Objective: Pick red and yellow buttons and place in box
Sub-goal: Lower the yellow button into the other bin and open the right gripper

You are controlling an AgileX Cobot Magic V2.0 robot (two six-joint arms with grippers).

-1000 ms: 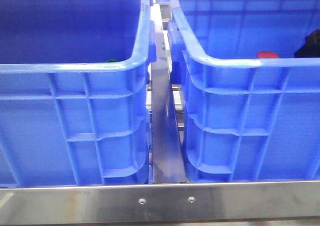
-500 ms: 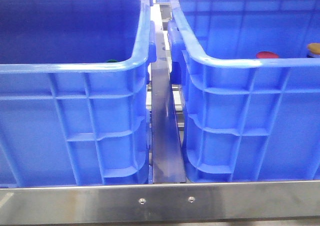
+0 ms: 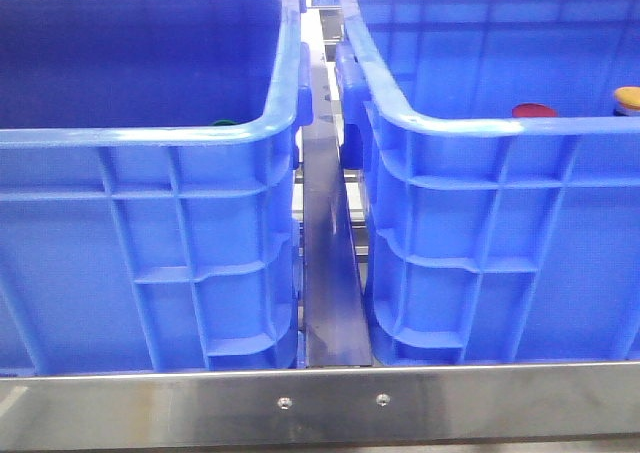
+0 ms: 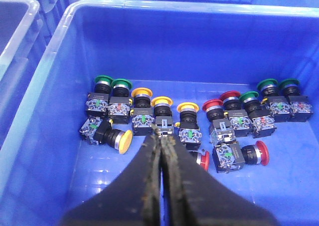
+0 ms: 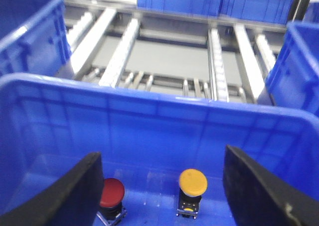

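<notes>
2 crates: front view shows left crate (image 3: 150, 243) and right crate (image 3: 500, 243) side by side, a metal strip (image 3: 325, 263) between them, a steel rail (image 3: 320, 403) across the near edge.
Right crate contents: red button (image 3: 534, 111) and yellow button (image 3: 628, 97) just peek over the near rim in front view; both stand cap-up on the floor near the crate's far wall.
Right wrist view: same red button (image 5: 110, 193) and yellow button (image 5: 193, 182) near each other, not touching, each on a dark switch body.
Right gripper (image 5: 164, 186): fingers spread wide apart, nothing between them; it hangs over the right crate (image 5: 149, 131) above the 2 buttons.
Behind right crate: roller conveyor (image 5: 164, 61), more blue crates at the edges.
Left crate, left wrist view: walls (image 4: 50, 111) enclose a cluster of push buttons on switch bodies, green, yellow and red caps mixed; some upright, some tipped on their sides.
Examples: green button (image 4: 103, 80), a yellow one lying on its side (image 4: 124, 140), a red one on its side (image 4: 261, 153).
Left gripper (image 4: 162, 141): fingers pressed together, holding nothing, tips over the yellow-capped units mid-cluster.
Front view, left crate: only a green cap (image 3: 224, 123) shows above the rim.
</notes>
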